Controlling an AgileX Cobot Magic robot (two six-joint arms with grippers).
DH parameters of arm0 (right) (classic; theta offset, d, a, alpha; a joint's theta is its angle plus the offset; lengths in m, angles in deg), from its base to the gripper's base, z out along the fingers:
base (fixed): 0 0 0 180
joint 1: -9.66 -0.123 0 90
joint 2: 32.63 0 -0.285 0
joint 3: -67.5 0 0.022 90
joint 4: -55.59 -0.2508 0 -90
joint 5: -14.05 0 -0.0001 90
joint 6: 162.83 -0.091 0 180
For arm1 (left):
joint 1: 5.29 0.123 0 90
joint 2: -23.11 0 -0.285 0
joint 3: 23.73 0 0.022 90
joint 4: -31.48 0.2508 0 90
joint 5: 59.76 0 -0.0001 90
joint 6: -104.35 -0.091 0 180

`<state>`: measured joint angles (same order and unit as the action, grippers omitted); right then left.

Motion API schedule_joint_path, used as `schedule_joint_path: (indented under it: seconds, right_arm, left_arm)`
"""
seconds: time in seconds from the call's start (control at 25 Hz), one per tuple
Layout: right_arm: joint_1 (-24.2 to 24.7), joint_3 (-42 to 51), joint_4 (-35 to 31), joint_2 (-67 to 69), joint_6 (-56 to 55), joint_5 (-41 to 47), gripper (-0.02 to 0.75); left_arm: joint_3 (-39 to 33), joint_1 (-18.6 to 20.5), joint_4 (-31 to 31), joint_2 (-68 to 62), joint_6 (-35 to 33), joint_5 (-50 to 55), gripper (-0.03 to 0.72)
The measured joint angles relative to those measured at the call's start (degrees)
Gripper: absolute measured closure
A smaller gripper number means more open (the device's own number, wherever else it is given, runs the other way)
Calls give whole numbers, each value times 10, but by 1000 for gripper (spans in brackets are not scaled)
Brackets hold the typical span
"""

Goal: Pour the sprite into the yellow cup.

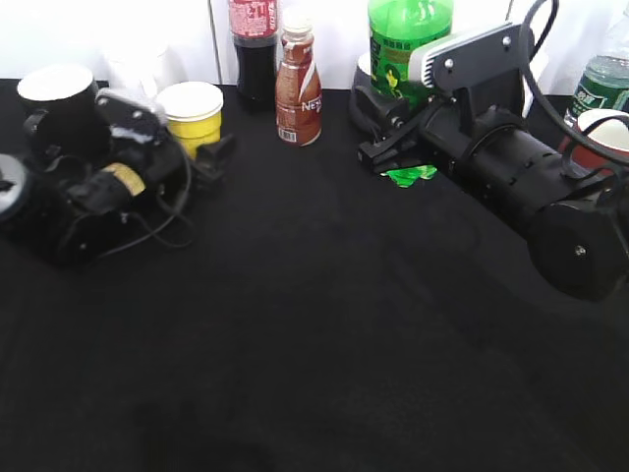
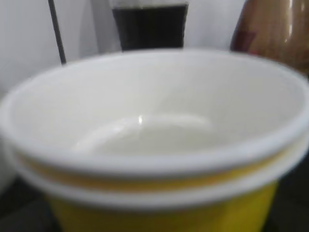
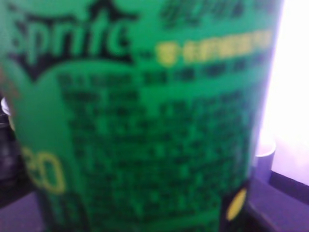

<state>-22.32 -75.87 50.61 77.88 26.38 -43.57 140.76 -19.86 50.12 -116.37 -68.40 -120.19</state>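
The sprite [image 1: 408,34] is a tall green bottle held up off the table by my right gripper at the back, right of the middle. Its label fills the right wrist view [image 3: 145,121]. My right gripper [image 1: 381,128] is at the bottle's lower part with its fingers on either side; its jaws are hidden and I cannot tell how tightly they close. The yellow cup [image 1: 193,113], white inside, stands at the back left and fills the left wrist view [image 2: 154,145]. My left gripper [image 1: 201,157] is right at the cup, one finger showing on its right side. Its jaws are hidden in the wrist view.
A dark cola bottle [image 1: 255,49] and a brown drink bottle [image 1: 298,93] stand between cup and sprite. A black mug [image 1: 56,98] is far left. A red mug [image 1: 601,138] and a water bottle [image 1: 601,84] are far right. The green bottom of the sprite shows over the black table [image 1: 314,344].
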Motion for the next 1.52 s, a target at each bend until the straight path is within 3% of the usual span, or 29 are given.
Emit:
schedule_joint_path:
  seconds: [0.08, 0.2, 0.36, 0.48, 0.56, 0.84, 0.92, 1.0, 1.32, 1.4, 1.48, 1.52]
  right_arm:
    - [0, 0, -28, 0, 0, 0, 301]
    - [5, 0, -135, 2, 0, -1, 301]
    - [60, -13, -173, 64, 0, -40, 302]
    - [86, -59, -176, 122, -4, -70, 302]
    - [89, -101, -176, 162, -9, -72, 302]
    - [89, -146, -161, 217, -26, -70, 294]
    - [89, -146, -160, 217, -26, -68, 166]
    - [89, -147, -160, 214, -26, -38, 97]
    - [72, -59, -190, 160, -15, -16, 90]
    - [72, -41, -194, 81, -8, 84, 90]
    - [72, -41, -237, -25, 29, 294, 102]
    - [72, -41, -276, -75, 59, 406, 113]
  left_arm:
    - [-58, 1, -8, 34, 0, 6, 100]
    - [-185, 1, -11, 120, -3, 21, 100]
    - [-331, 1, -8, 328, 15, 96, 104]
    - [-342, 1, -1, 491, 36, 274, 104]
    - [-342, 1, 0, 555, 37, 316, 104]
    - [-342, 1, 1, 569, 39, 321, 104]
    - [-342, 1, 1, 569, 39, 314, 104]
    - [-342, 1, 1, 569, 48, 312, 104]
    - [-342, 1, 26, 572, 79, 315, 104]
    - [-340, -15, 45, 591, 107, 376, 104]
    - [-309, -66, 41, 623, 111, 544, 104]
    - [-282, -99, 10, 637, 111, 644, 104]
